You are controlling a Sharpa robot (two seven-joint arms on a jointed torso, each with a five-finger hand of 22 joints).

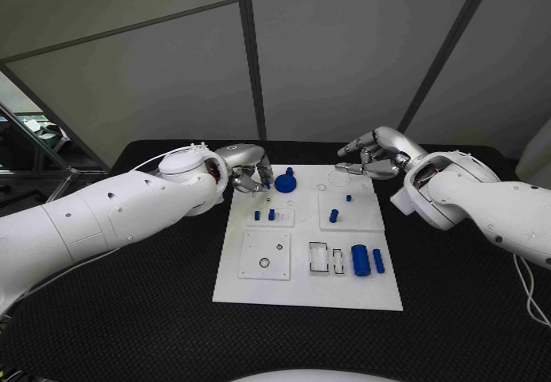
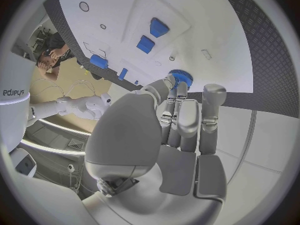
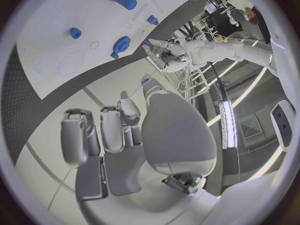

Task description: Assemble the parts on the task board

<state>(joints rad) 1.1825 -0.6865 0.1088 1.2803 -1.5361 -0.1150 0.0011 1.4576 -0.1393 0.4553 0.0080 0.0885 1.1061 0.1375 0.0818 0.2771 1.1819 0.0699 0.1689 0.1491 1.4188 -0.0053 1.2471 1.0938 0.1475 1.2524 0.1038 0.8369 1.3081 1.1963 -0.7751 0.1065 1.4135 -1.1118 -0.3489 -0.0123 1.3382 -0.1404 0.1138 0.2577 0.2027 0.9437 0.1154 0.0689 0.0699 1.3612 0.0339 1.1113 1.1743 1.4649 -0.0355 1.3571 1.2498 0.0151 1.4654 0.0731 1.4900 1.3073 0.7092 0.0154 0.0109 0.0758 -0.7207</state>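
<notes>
The white task board (image 1: 301, 285) lies in the middle of the table. A blue gear-like part with a knob (image 1: 286, 183) stands near the board's far edge. My left hand (image 1: 244, 171) hovers just left of that part, fingers bent down and a small blue peg in them. The left wrist view has the fingertips (image 2: 181, 90) close to the gear part (image 2: 181, 76). My right hand (image 1: 373, 155) hangs over the board's far right corner, holding nothing. Small blue pegs (image 1: 271, 214) and another peg (image 1: 333, 215) stand in the middle plates. Two blue cylinders (image 1: 361, 260) lie at the right.
Black table (image 1: 138, 318) surrounds the board, with free room at the front and on both sides. Rectangular slots (image 1: 318, 256) and a round hole (image 1: 265, 263) sit in the board's near half. In the right wrist view the gear part (image 3: 122, 45) stands apart from my left hand (image 3: 167, 55).
</notes>
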